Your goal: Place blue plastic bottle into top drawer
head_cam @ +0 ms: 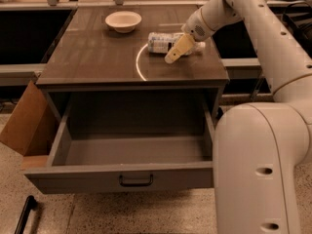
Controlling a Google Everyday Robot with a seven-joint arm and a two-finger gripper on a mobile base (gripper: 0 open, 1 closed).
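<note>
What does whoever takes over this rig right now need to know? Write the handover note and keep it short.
Pincer: down at the right rear of the cabinet top, over the right half of the blue plastic bottle. Whether it has a grip cannot be told.
Blue plastic bottle: lying on its side on the cabinet top, to the right of the white bowl.
Top drawer: pulled open, with nothing visible inside.
Done: the drawer is open and the arm is at the bottle.
Left: secure the bottle, lift it, bring it forward over the drawer and set it inside.
</note>
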